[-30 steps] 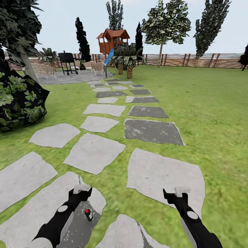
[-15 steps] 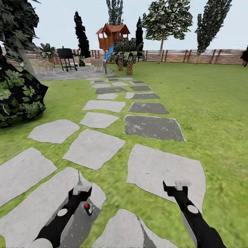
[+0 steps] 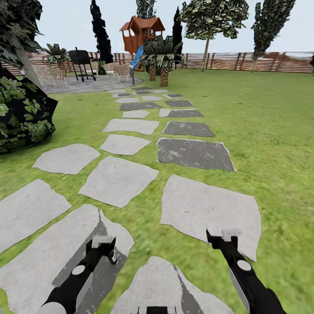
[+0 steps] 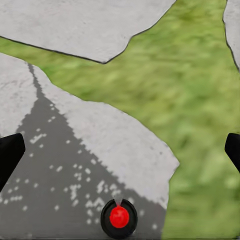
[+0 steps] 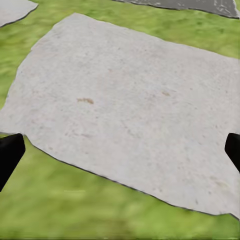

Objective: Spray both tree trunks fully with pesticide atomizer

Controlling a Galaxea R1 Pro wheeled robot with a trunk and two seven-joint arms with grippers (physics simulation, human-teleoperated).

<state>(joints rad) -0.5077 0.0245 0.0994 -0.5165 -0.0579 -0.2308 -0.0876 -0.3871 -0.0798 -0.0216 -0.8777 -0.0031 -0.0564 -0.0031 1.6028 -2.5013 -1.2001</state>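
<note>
Jaws spread wide above the garden's stepping stones (image 3: 117,181), the left gripper (image 3: 103,240) hovers just beside the small dark pesticide atomizer (image 3: 114,256) at 7 o'clock, the right gripper (image 3: 231,234) idle at 5 o'clock; a misjudged descent could topple the bottle.

Pale grey and dark speckled flat stepping stones (image 3: 117,181) cross blurry green grass lawn (image 3: 270,131); round black object (image 4: 119,218) bears 1 red spot.

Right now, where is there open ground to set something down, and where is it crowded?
Open: the pale slab ahead of the right claw, and the lawn running right to the fence. Crowded: the dark leafy bush at left, and the patio with the grill.
</note>
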